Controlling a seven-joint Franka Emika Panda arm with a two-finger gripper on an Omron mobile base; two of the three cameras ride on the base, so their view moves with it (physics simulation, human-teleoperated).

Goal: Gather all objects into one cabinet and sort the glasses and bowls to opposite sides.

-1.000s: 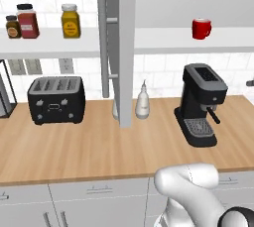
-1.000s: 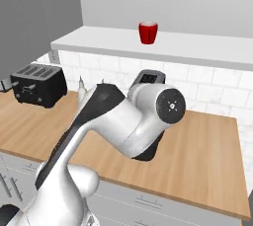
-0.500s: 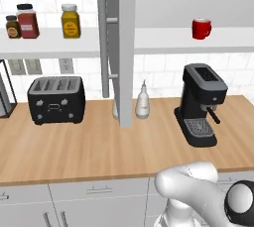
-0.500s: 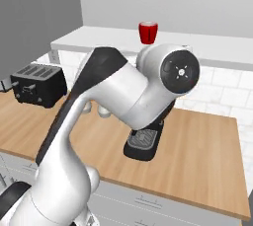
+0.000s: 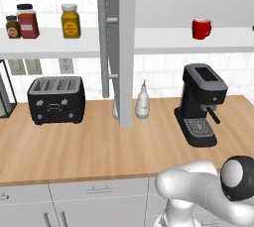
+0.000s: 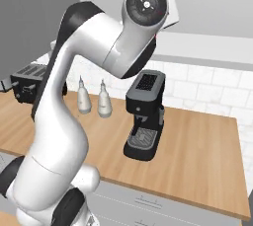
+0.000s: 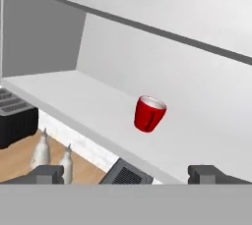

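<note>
The red mug (image 5: 201, 28) stands upright on the white shelf (image 5: 188, 41) of the open wall cabinet, alone on that stretch of board and well clear of the shelf's front edge. In the hand view the mug (image 7: 149, 114) sits ahead of the gripper (image 7: 129, 174) and above it, nothing touching it; the two dark fingertips (image 7: 47, 173) stand wide apart at the bottom of that view, with nothing between them.

Directly below the mug, on the wooden counter (image 5: 89, 146), stands the black coffee machine (image 5: 200, 104), its drip tray toward the counter's front. To the left of the mug, an open grey cabinet door (image 5: 120, 47) hangs edge-on with its long bar handle (image 5: 103, 42) showing, and it hides part of the shelf. Past the door, farther left from the mug along the same shelf level, stand three spice jars: a yellow one (image 5: 70, 21), a red one (image 5: 27, 21) and a small dark one (image 5: 13, 27).

Below and to the left of the mug, two white squeeze bottles (image 6: 92, 99) stand side by side on the counter near the tiled wall, one half hidden behind the door in the left base view. Farther left again sits the black toaster (image 5: 55, 99).
</note>
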